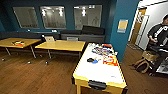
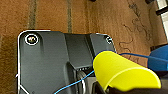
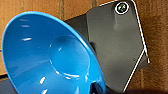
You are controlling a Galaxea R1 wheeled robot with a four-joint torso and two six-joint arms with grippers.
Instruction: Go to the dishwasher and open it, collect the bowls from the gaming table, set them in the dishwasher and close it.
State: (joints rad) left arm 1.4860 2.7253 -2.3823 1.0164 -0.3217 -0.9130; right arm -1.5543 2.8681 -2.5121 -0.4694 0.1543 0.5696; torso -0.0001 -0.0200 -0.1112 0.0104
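The gaming table [image 1: 100,72], white-topped with a yellow edge and colourful boards on it, stands just ahead and to the right in the head view. A dark and a blue flat item [image 1: 92,60] lie on its top. A yellow bowl [image 2: 122,72] hangs above the wooden floor in the left wrist view, with my left gripper shut on its rim. A blue bowl [image 3: 50,57] is tilted over the floor in the right wrist view, with my right gripper shut on its edge. A blue curve [image 2: 160,56] beside the yellow bowl looks like that same blue bowl. The dishwasher is out of view.
Two yellow tables [image 1: 61,45] [image 1: 17,42] stand at the left before a dark bench and windows. A teal pillar [image 1: 122,27] rises behind the gaming table. A person [image 1: 160,32] stands at the right by a box [image 1: 149,55] and a bag [image 1: 142,66]. Wooden floor lies open at the left.
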